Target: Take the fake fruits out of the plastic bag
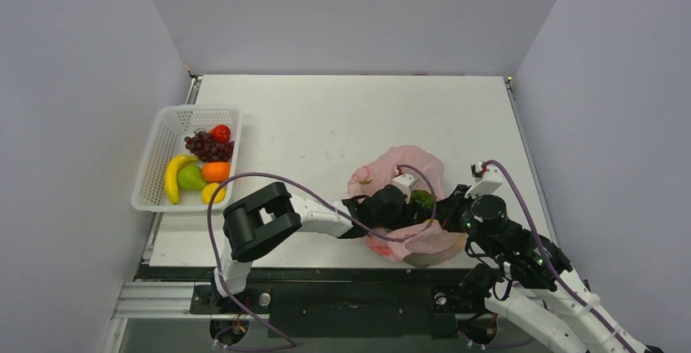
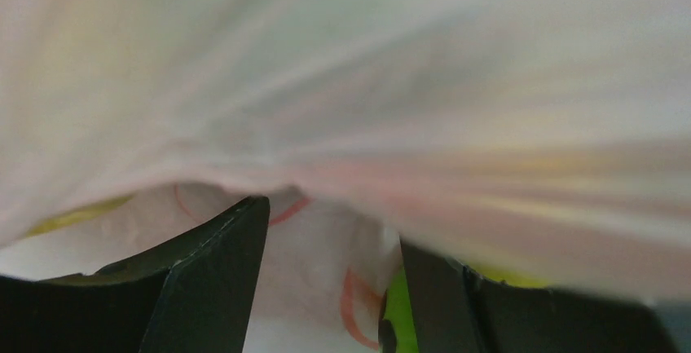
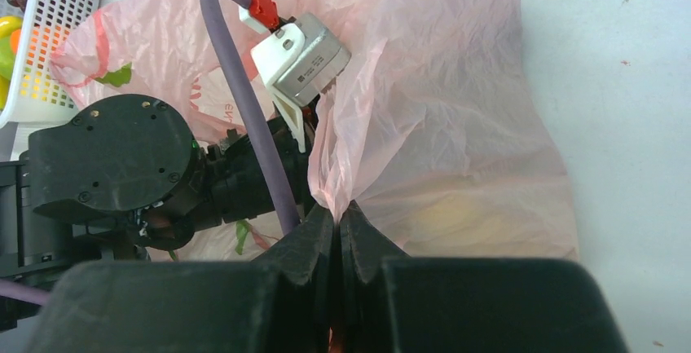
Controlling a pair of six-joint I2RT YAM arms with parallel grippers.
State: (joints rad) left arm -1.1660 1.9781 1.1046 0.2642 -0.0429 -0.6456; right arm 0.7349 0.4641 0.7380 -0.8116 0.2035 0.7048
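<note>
The pink plastic bag (image 1: 405, 165) lies crumpled at the table's near right. My left gripper (image 2: 330, 227) is inside it with its fingers apart. Only bag film (image 2: 310, 280) shows between them, and a green fruit (image 2: 398, 312) sits against the inside of the right finger. From above, that green fruit (image 1: 422, 199) shows in the bag's mouth beside my left wrist (image 1: 383, 205). My right gripper (image 3: 336, 214) is shut on a pinched fold of the plastic bag (image 3: 456, 108), and a yellow fruit (image 3: 456, 218) shows faintly through the film. Its place from above is the bag's near right edge (image 1: 453, 208).
A white mesh basket (image 1: 155, 169) stands at the left table edge. It holds a banana (image 1: 173, 175), a green pear (image 1: 192, 178), an orange (image 1: 215, 171), purple grapes (image 1: 208, 147), a red fruit (image 1: 221, 133) and a lemon (image 1: 213, 193). Grey walls close in on both sides.
</note>
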